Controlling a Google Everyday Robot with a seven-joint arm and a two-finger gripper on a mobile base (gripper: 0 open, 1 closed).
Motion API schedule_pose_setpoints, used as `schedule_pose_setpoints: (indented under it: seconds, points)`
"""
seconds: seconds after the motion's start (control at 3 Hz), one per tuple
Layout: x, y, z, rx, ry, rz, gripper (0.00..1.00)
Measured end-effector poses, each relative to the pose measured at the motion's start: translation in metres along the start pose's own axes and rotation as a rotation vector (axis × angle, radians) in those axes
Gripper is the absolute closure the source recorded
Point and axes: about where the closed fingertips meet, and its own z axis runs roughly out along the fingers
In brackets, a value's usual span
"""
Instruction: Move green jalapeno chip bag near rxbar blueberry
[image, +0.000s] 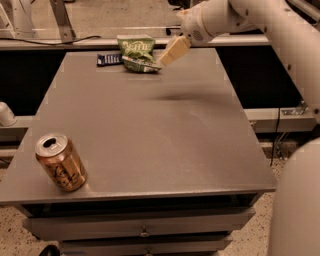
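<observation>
Chip bag (136, 53) just beside claw (163, 60)

Gripper (165, 59) at green jalapeno chip bag (135, 49); rxbar blueberry (109, 59) beside bag.

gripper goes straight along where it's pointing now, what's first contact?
Most likely the green jalapeno chip bag: the gripper, over the far end of the table, points down-left at the bag's right edge. Depth is unclear; it may meet the table first.
</observation>
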Motion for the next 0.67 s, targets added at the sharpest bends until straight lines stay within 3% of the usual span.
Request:
schedule_pose_setpoints:
  seconds: [0.33, 0.67]
  points:
    - [0.0011, 0.0167, -0.0516, 0.014, -0.009, -0.001, 0.00]
    - [0.0058, 0.0168, -0.0574, 0.019, -0.004, 0.004, 0.00]
